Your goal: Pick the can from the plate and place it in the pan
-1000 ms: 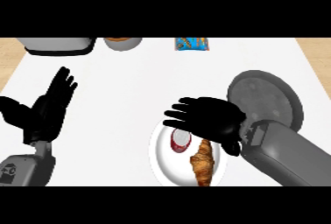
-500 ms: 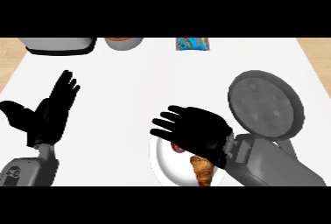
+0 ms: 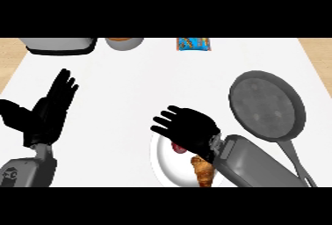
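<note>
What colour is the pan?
Grey. The pan shows in the head view, on the white counter at the right.

Red can (image 3: 177,148), white plate (image 3: 170,167), grey pan (image 3: 267,105), golden-brown croissant (image 3: 203,172).

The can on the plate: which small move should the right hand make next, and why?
Probably lower and curl the fingers round the can. The right hand is over the plate with fingers spread, and covers most of the can; only its red edge shows beside the croissant. No grasp is visible yet, and the pan waits at the right.
</note>
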`<state>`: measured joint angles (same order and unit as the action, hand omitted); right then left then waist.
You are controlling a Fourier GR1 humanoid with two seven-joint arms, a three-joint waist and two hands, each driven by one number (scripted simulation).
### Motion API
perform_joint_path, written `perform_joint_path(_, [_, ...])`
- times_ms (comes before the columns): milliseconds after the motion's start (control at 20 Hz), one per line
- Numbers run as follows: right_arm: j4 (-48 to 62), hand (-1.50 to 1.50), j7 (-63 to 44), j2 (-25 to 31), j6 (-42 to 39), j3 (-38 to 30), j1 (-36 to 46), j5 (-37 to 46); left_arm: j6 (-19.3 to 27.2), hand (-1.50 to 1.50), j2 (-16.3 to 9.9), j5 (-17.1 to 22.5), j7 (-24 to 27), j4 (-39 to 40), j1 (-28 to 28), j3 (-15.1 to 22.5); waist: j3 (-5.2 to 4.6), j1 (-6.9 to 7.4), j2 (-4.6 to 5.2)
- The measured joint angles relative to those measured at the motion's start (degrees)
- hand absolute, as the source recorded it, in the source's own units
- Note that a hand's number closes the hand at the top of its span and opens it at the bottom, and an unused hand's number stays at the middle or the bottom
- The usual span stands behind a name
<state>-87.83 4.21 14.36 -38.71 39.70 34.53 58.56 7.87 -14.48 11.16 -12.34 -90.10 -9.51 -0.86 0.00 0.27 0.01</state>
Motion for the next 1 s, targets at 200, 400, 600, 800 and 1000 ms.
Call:
perform_joint_path(200, [2.84, -1.5, 1.26, -2.47, 0.13, -0.09, -0.5, 3.15, -0.38, 0.0, 0.2, -0.51, -1.17, -1.63, 0.43, -0.57, 0.0, 0.0, -0.01])
perform_joint_path(400, [9.03, -1.5, 3.81, -4.82, 2.6, -0.53, 0.3, 6.36, -1.23, 0.0, 0.58, -0.81, -1.05, -1.02, -0.04, -1.18, 0.0, 0.04, 0.02])
perform_joint_path(600, [10.85, -1.5, 6.37, -5.84, 3.53, -2.44, -0.03, 8.63, -1.55, 0.0, 1.42, -1.55, -1.24, -1.48, 0.32, -1.35, 0.0, -0.02, 0.01])
perform_joint_path(800, [13.97, -1.5, 7.48, -8.61, 5.38, -3.39, -0.87, 10.45, -2.22, 0.0, 1.37, -1.61, -1.12, 0.7, -1.84, -2.69, 0.0, -0.07, 0.02])
perform_joint_path(1000, [19.61, -1.5, 8.76, -11.18, 7.53, -4.53, 0.0, 12.69, -2.33, 0.0, 2.26, -2.52, -0.33, -0.23, -0.12, -2.47, 0.0, 0.06, 0.01])
